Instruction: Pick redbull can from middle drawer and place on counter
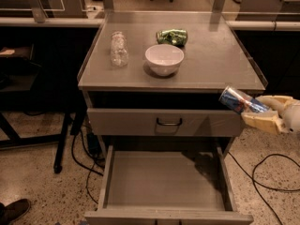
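My gripper is at the right side of the cabinet, level with the counter's front right corner. It is shut on the redbull can, a slim blue-and-silver can held tilted with its top end pointing up and left. The can is in the air, just below and in front of the counter's edge. The middle drawer is pulled open below and its flat grey floor is bare. The counter is the grey metal top with a low rim.
On the counter stand a white bowl, a clear plastic bottle and a crushed green can. The closed top drawer front has a dark loop handle. Cables lie on the floor to the right.
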`<state>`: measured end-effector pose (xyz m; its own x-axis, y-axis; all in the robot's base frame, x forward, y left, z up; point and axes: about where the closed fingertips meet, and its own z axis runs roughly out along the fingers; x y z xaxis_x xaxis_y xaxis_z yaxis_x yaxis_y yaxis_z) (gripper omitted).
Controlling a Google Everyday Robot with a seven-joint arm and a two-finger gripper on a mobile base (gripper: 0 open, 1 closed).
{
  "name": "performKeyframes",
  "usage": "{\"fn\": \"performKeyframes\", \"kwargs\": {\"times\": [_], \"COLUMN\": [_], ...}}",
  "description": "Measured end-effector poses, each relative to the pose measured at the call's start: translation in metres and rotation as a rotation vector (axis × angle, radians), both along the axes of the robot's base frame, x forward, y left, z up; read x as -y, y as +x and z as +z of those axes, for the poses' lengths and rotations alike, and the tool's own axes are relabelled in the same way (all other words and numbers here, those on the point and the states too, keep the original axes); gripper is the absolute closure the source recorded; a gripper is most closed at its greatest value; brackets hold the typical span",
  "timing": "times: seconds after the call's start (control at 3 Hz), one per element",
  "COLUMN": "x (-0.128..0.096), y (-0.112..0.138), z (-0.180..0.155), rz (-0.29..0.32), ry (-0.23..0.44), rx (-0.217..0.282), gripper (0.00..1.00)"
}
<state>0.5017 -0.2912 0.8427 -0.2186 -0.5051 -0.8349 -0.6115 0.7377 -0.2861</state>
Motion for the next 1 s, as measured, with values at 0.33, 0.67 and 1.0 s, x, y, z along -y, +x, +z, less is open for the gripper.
{"fn": "performKeyframes", "kwargs": {"times": [0.33, 0.67, 1.0], "x": [-0.001, -0.003, -0.02], "y": [0.001, 0.033, 0.087], "z": [0.0, 0.021, 0.06], "rz": [0.001, -0.013, -0.005], "ry": [0.001, 0.001, -0.04], "rx": [0.0, 0.02, 0.072], "gripper": [1.0, 1.0, 1.0]}}
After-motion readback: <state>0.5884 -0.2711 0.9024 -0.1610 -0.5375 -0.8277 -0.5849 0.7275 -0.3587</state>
